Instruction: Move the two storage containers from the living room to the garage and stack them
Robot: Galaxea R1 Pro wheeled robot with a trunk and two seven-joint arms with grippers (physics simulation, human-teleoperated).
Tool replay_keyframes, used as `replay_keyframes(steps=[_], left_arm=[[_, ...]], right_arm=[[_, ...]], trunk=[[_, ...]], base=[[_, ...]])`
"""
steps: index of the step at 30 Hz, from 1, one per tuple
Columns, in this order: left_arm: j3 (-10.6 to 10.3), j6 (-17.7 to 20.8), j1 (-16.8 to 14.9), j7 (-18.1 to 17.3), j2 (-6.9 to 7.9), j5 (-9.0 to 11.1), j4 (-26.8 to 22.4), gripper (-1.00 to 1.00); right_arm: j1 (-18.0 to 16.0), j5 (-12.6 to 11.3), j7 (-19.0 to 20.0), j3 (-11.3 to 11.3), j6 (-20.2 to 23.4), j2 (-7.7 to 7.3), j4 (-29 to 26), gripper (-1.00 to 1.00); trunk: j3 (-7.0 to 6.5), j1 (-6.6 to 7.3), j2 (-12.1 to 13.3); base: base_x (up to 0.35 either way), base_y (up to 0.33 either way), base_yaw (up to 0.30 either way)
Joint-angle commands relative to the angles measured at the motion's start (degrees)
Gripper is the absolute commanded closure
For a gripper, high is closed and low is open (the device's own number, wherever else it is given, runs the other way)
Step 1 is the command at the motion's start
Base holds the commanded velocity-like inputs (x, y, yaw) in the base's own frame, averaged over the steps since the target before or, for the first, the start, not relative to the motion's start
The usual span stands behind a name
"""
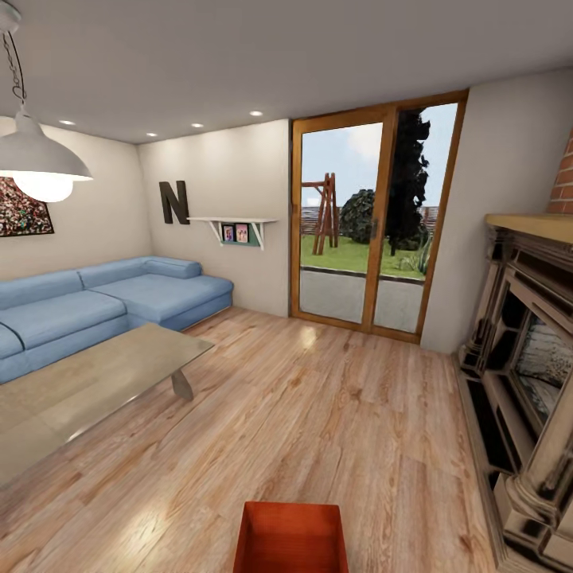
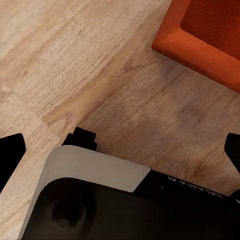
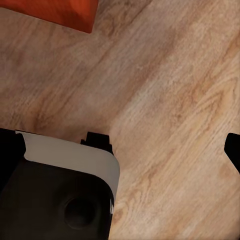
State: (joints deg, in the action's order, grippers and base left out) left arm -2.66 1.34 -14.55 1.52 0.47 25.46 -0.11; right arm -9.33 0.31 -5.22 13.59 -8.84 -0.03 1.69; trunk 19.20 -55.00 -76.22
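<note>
One orange bin (image 1: 290, 537) sits open side up on the wood floor (image 1: 334, 414) of the living room, straight ahead of the robot at the near edge of the head view, likely because the robot has lined up on it for a two-armed lift. Each wrist camera catches a corner of the bin above the robot's base (image 2: 95, 200) (only dark finger tips show at the frame edges, so I cannot tell whether either gripper is open or closed). Bare planks run ahead to the glass doors (image 1: 370, 223), between the glass table (image 1: 87, 390) and sofa (image 1: 119, 298) and the fireplace (image 1: 525, 374)
</note>
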Motion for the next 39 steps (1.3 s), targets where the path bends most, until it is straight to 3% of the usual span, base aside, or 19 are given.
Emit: replay_keyframes(steps=[1, 15, 39], left_arm=[[-0.3, 0.15, -0.04, 0.14, 0.01, 0.37, -0.01, -1.0], [-0.26, -0.1, -0.04, 0.15, 0.13, 0.38, 0.01, -1.0], [-0.32, -0.36, -0.12, 0.23, 0.14, -0.17, -0.13, -1.0]], right_arm=[[-0.09, 0.02, -0.2, 0.3, -0.3, 0.0, 0.19, -1.0], [-0.25, -0.05, -0.32, 0.25, -0.33, 0.06, 0.21, -1.0], [-0.3, 0.09, -0.2, 0.3, -0.29, 0.45, 0.16, -1.0]], trunk=[[0.07, 0.0, -0.04], [0.07, 0.0, -0.04], [0.07, 0.0, -0.04]], base=[[0.0, 0.0, 0.0], [0.0, 0.0, -0.139], [0.0, 0.0, -0.008]])
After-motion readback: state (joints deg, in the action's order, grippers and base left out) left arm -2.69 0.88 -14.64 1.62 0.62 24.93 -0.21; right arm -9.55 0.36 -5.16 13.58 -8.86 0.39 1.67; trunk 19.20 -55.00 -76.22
